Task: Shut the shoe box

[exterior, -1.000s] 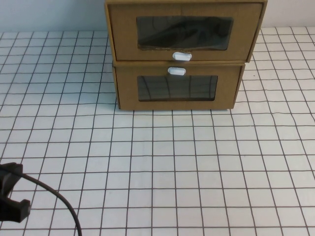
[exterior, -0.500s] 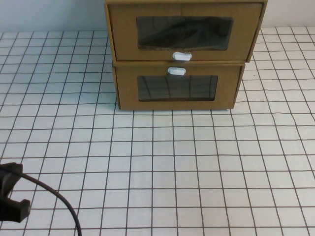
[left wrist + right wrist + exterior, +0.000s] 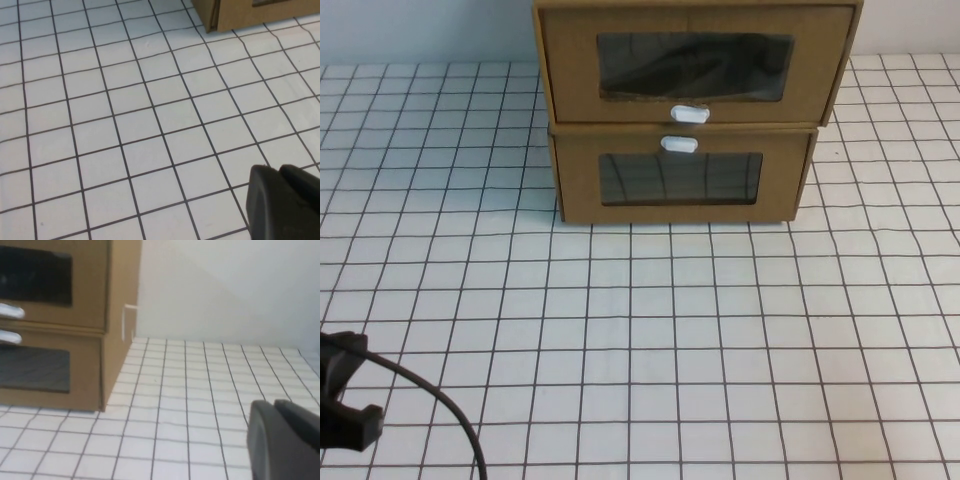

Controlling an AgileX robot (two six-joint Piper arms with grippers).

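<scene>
The shoe box (image 3: 695, 65) is the upper of two stacked brown cardboard boxes at the far middle of the table. Its white pull tab (image 3: 689, 114) sits just below its clear window. It also shows in the right wrist view (image 3: 55, 280), with its front about level with the box below. My left gripper (image 3: 345, 395) is at the near left corner, far from the boxes. In the left wrist view it (image 3: 277, 169) is shut and empty over the tiles. My right gripper (image 3: 274, 402) is shut and empty, low to the boxes' right, and out of the high view.
The matching lower box (image 3: 680, 178) has its white tab (image 3: 678, 145) above its window and carries the shoe box. The white gridded table (image 3: 650, 330) spreads in front. A pale wall (image 3: 225, 285) stands behind. A black cable (image 3: 440, 405) trails from the left arm.
</scene>
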